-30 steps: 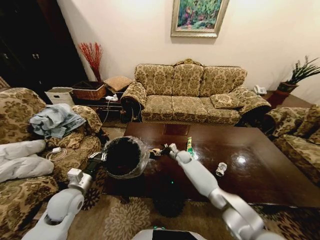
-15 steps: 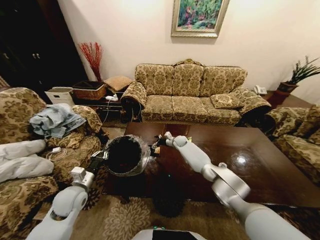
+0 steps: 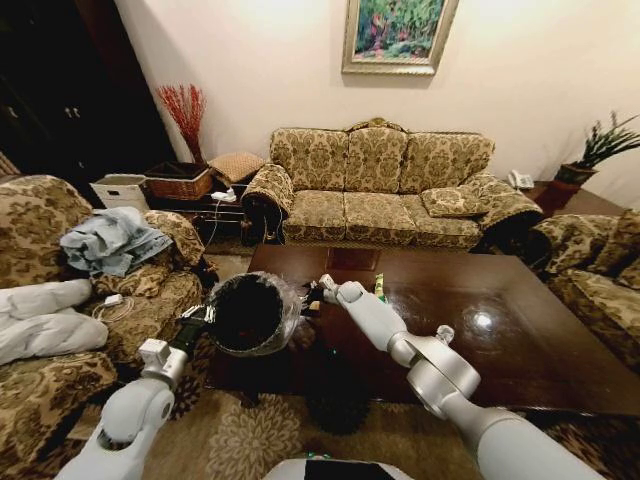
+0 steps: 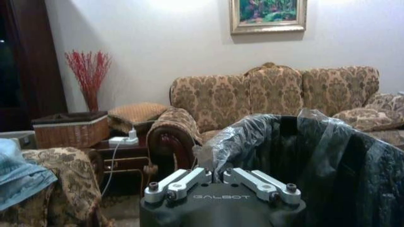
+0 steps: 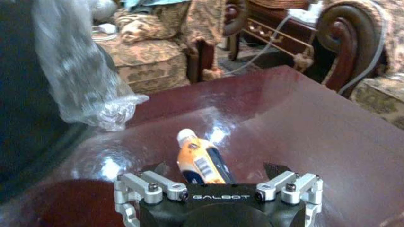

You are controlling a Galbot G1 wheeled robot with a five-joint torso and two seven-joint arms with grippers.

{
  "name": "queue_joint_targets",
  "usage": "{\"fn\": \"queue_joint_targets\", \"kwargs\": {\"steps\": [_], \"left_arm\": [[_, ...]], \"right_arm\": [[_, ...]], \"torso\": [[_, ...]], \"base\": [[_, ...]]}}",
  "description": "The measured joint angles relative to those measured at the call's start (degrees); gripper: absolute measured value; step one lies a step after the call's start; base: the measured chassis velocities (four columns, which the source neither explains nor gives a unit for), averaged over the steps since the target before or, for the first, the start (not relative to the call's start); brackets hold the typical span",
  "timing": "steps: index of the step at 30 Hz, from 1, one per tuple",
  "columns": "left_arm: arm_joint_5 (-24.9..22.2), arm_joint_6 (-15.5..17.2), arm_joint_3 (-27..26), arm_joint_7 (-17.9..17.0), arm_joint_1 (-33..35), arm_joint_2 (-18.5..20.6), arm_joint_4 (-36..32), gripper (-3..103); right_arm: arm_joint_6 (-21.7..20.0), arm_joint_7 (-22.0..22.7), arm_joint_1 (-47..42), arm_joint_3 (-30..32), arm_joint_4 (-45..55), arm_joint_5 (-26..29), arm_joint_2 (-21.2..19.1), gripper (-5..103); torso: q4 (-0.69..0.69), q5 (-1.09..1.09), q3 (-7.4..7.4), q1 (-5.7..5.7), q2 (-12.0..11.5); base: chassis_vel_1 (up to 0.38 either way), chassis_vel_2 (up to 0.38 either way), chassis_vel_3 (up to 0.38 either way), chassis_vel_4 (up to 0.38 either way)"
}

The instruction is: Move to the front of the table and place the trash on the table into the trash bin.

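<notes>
Trash bin [image 3: 247,313], round and black with a crinkled translucent liner spilling over its rim, is held up at the table's [image 3: 520,345] near left corner in the head view, mouth tipped toward the camera. The left gripper [image 3: 196,318] clamps the bin's rim on the side away from the table. The right gripper [image 3: 318,291] reaches across the glossy dark brown table to just beside the bin's rim. A green tube [image 3: 380,288] lies on the table behind the right forearm, and a silver-white can [image 3: 445,333] peeks out beside the elbow.

From the left wrist view, the left gripper [image 4: 221,181] has its jaws closed on the trash bin [image 4: 328,161], whose clear liner bunches over the black wall right at the fingers.

From the right wrist view, the right gripper [image 5: 215,189] has its jaws spread wide, and an orange-and-white bottle [image 5: 200,161] lies on the table [image 5: 296,123] between them. The bin's liner [image 5: 82,75] hangs just beside the table edge.
</notes>
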Motion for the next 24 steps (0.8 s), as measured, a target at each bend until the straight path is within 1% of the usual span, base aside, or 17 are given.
{"fn": "queue_joint_targets", "kwargs": {"steps": [4, 6, 8, 13, 16, 23, 24], "left_arm": [[0.1, 0.0, 0.0, 0.0, 0.1, -0.4, -0.6, 4], [0.1, 0.0, 0.0, 0.0, 0.1, -0.4, -0.7, 4], [0.0, -0.5, -0.1, 0.0, 0.2, -0.3, -0.7, 4], [0.0, -1.0, -0.3, 0.2, 1.0, -0.4, -1.1, 4], [-0.3, -1.1, -1.1, 0.3, 1.6, 0.2, -1.7, 4], [-0.6, -1.2, -1.2, 0.3, 1.5, 0.3, -2.0, 4], [-0.6, -1.2, -1.2, 0.3, 1.6, 0.2, -2.0, 4]], "right_arm": [[0.2, 0.8, -2.4, 0.9, -0.4, -0.7, -0.1, 100], [0.1, 0.9, -2.7, 1.0, -0.4, -1.0, 0.0, 100], [0.4, 1.9, -2.9, 2.0, -2.1, -2.6, 0.5, 100], [0.9, 3.6, -2.6, 2.9, -4.0, -3.5, 1.2, 100], [0.1, 5.4, -2.5, 3.2, -4.6, -4.0, 1.2, 100], [-1.4, 6.7, -4.0, 3.2, -3.6, -4.8, 0.8, 100], [-1.5, 7.1, -4.4, 3.2, -3.4, -4.9, 0.7, 103]], "torso": [[0.0, 0.01, 0.0, 0.0, 0.0], [-0.01, 0.01, 0.0, 0.0, 0.0], [-0.01, 0.0, 0.0, 0.0, 0.0], [0.01, 0.01, -0.01, -0.01, 0.0], [0.0, -0.02, 0.0, 0.0, 0.0], [0.0, 0.0, 0.01, 0.01, 0.0], [0.0, 0.0, 0.0, 0.0, 0.0]], "base": [[0.0, 0.0, 0.0, 0.0], [0.0, 0.0, 0.0, 0.0], [0.0, 0.0, 0.0, 0.0], [0.0, 0.0, 0.0, 0.0], [0.0, 0.0, 0.0, 0.0], [0.0, 0.0, 0.0, 0.0], [0.0, 0.0, 0.0, 0.0]]}}
